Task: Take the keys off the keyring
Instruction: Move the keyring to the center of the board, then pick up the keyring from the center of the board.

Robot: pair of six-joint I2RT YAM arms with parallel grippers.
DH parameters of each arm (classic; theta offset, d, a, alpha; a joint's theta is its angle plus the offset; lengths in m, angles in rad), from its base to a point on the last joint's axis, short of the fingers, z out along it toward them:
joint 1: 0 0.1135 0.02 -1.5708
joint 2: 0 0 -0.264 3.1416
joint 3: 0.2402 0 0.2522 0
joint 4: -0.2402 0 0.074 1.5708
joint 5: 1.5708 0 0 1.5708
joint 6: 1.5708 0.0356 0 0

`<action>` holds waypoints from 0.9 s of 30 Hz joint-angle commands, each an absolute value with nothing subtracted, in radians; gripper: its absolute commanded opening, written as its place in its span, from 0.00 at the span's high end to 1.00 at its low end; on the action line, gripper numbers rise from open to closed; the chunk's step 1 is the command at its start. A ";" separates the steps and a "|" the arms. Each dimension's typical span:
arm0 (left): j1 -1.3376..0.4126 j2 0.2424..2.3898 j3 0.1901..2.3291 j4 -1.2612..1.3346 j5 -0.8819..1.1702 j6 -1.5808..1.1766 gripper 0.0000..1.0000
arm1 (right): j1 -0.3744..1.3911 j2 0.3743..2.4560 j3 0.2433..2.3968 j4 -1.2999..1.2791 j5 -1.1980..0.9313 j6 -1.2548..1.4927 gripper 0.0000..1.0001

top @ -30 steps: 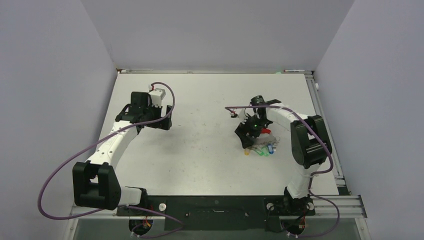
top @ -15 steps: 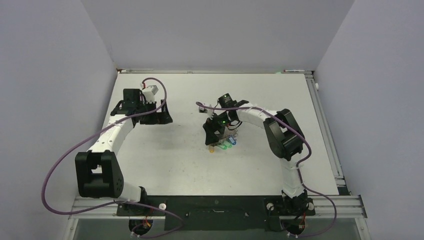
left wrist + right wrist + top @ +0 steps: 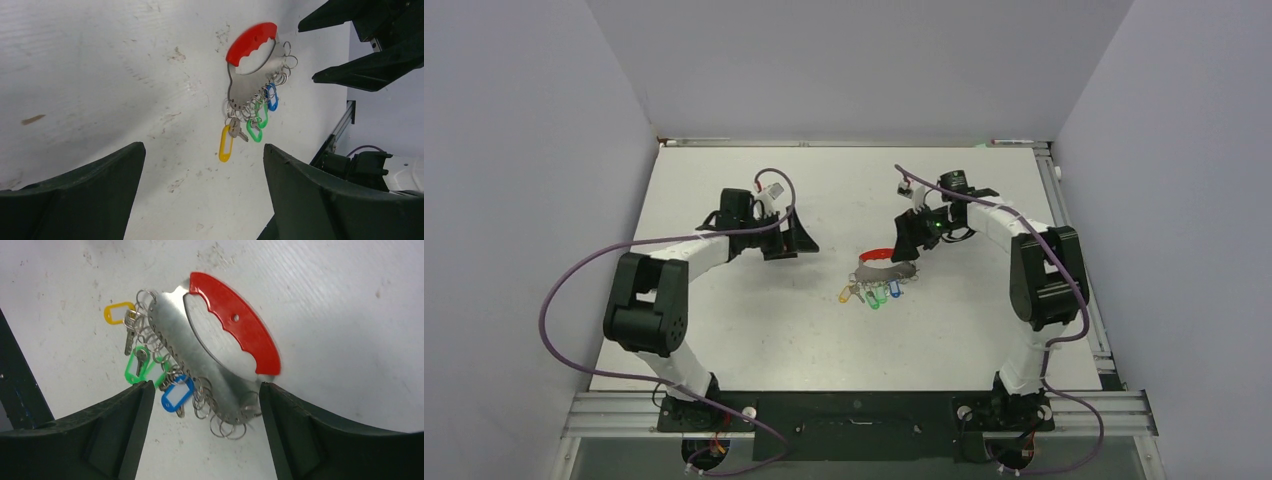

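The keyring lies flat on the table in the middle: a curved silver plate with a red plastic strap and several small wire rings. The keys hang off it with yellow, green and blue tags. My right gripper is open and empty, just right of and beyond the keyring, hovering over its ring end. My left gripper is open and empty to the left, with the keyring ahead of its fingers.
The right gripper's black fingers show at the upper right of the left wrist view, close to the red strap. Grey walls enclose the table on three sides. A metal rail runs along the right edge.
The right gripper carried the keyring left to the table's middle, let it go and drew back up and right. The left gripper swung right toward the keyring.
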State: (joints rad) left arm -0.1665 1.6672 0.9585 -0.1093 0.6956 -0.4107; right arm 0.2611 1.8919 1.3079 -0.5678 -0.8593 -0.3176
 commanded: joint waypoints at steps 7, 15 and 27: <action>-0.341 1.843 0.951 0.216 0.696 -0.632 0.29 | 0.183 1.804 1.176 -0.586 -0.635 -0.340 0.30; -0.420 1.970 0.955 0.293 0.699 -0.710 0.44 | 0.212 1.901 1.132 -0.608 -0.782 -0.340 0.43; -0.456 2.033 0.977 0.309 0.706 -0.739 0.69 | 0.275 1.950 1.098 -0.559 -0.867 -0.296 0.48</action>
